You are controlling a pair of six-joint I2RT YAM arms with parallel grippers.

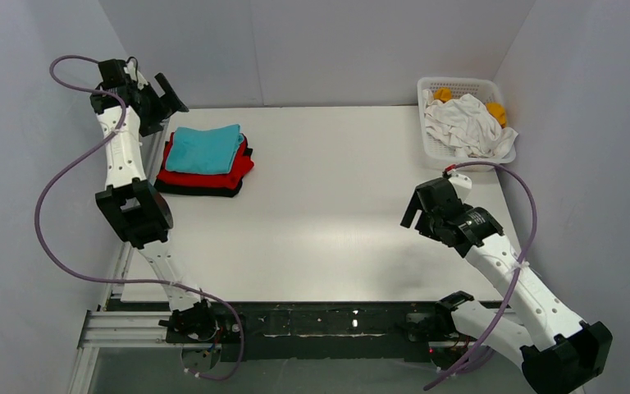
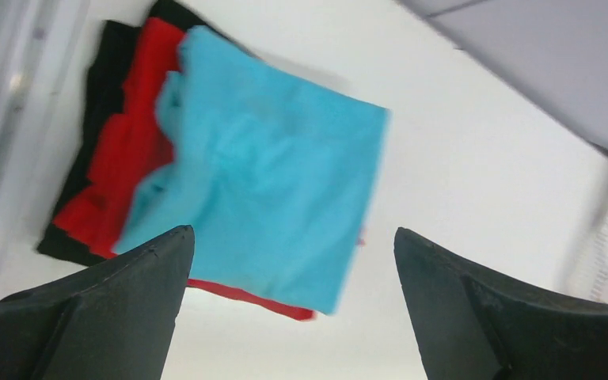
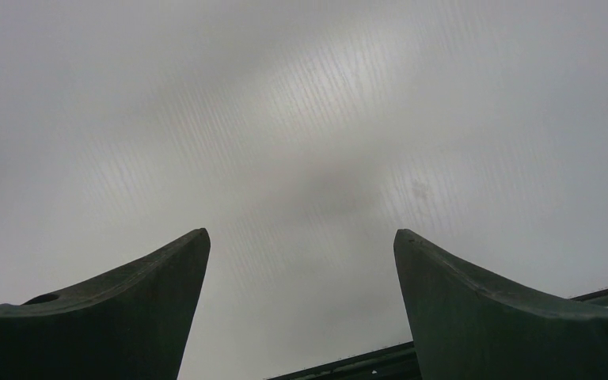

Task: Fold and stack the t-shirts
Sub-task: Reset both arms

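We see the turquoise t-shirt (image 1: 205,149) folded into a rough rectangle and lying on top of a folded red t-shirt (image 1: 244,167), which in turn rests on a folded black t-shirt (image 1: 198,189). The three make one stack at the far left of the white table (image 1: 328,222), close to its left edge. Our left gripper (image 2: 293,233) hangs above and just behind this stack, its jaws spread wide with nothing between them and touching no cloth. Our right gripper (image 3: 301,233) sits over the right side of the table, well apart from the stack, its jaws likewise wide apart and holding nothing, pointed at bare tabletop. In the far right corner a white lattice basket (image 1: 431,141) holds a crumpled white t-shirt (image 1: 464,123) with orange cloth (image 1: 443,94) showing beneath it.
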